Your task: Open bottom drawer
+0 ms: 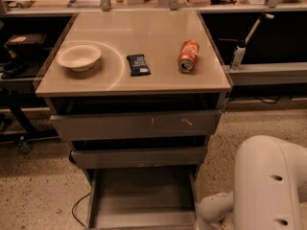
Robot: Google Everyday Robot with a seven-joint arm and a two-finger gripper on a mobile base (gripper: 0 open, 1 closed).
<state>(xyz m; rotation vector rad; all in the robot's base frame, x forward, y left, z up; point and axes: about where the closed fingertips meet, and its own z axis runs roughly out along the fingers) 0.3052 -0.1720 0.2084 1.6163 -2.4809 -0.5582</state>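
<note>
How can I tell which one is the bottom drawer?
Look at the grey cabinet with the beige top in the middle. Of the three drawers stacked under that top, the bottom drawer is the lowest, nearest the floor. Only this one is pulled far out, so you see down inside it; the robot's white arm stands beside it, its pincer out of view.

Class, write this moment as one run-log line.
bottom drawer: pulled out, open | gripper: out of frame | arm: lower right, beside drawer
</note>
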